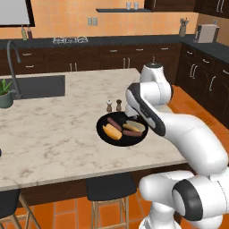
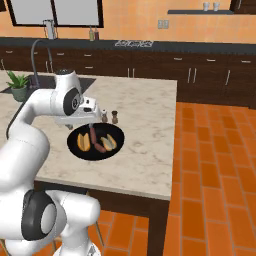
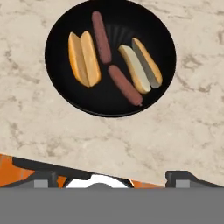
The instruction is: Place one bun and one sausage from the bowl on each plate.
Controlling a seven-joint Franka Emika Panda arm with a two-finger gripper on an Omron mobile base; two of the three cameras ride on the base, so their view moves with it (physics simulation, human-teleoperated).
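The bowl [image 3: 61,87] sits on the counter [image 3: 183,131] near its front edge. It holds two buns, orange [image 3: 84,58] and tan [image 3: 141,65], with two sausages [image 3: 101,37] [image 3: 125,85] between them. The gripper [image 3: 107,177] hovers above the front edge, fingers [image 3: 177,177] spread wide, holding nothing. Two shakers [image 1: 114,105] stand just behind the bowl.

Orange walls [image 1: 58,22] glow warm behind a long run of dark wood cabinets [image 1: 112,56] topped by a black counter. There's the marble island [image 1: 49,129], pale and veined, with a dark sink [image 1: 40,86] and curved faucet [image 1: 13,58] at its far side, a potted plant [image 1: 5,93] beside them. Terracotta floor tiles [image 2: 215,170] spread out to the right. Black stools [image 1: 109,187] sit tucked under the near edge. A window [image 2: 55,11] hangs on the back wall, a shelf [image 2: 205,11] further along.
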